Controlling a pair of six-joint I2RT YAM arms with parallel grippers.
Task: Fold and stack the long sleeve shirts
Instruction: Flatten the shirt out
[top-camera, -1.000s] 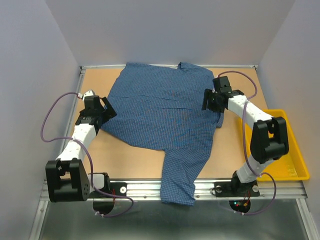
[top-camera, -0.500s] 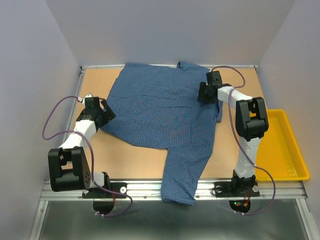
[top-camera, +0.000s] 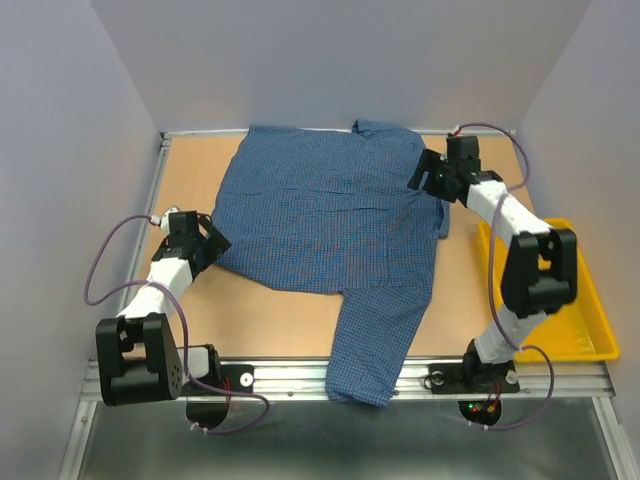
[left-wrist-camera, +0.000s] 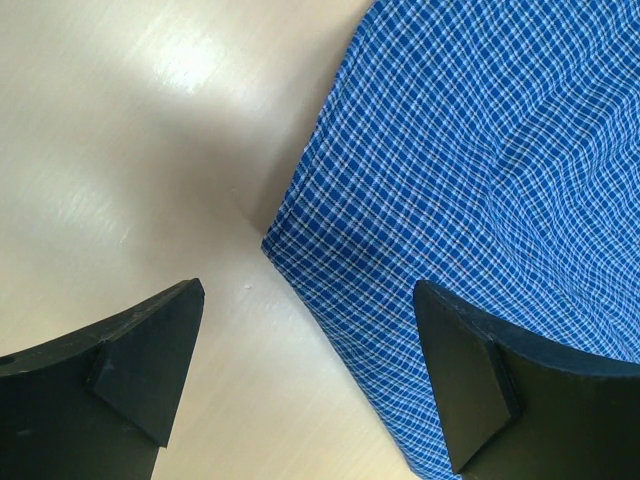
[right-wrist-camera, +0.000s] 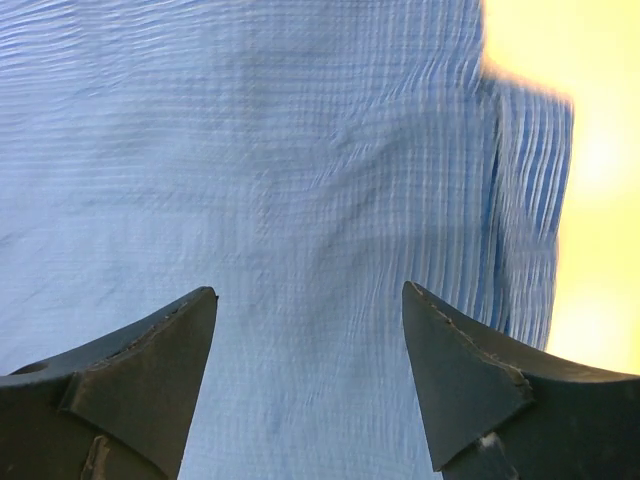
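One blue fine-checked long sleeve shirt (top-camera: 330, 215) lies spread flat on the table, collar at the right side. One sleeve (top-camera: 370, 340) runs toward me and hangs over the near edge. My left gripper (top-camera: 210, 245) is open and empty, low over the shirt's near left corner. In the left wrist view the corner (left-wrist-camera: 480, 150) lies between the fingers of that gripper (left-wrist-camera: 310, 300). My right gripper (top-camera: 420, 178) is open and empty over the shirt's far right shoulder. The right wrist view shows that gripper (right-wrist-camera: 310, 300) above smooth fabric (right-wrist-camera: 280, 150), with the shirt's edge at the right.
A yellow plastic tray (top-camera: 590, 320) stands at the table's right edge, beside the right arm. The tan tabletop (top-camera: 190, 170) is walled on three sides. Bare table shows beside the shirt in the left wrist view (left-wrist-camera: 120, 150).
My right gripper has moved from the shirt's right edge up to the far right shoulder. My left gripper has slid toward me along the shirt's left edge. Both stay open.
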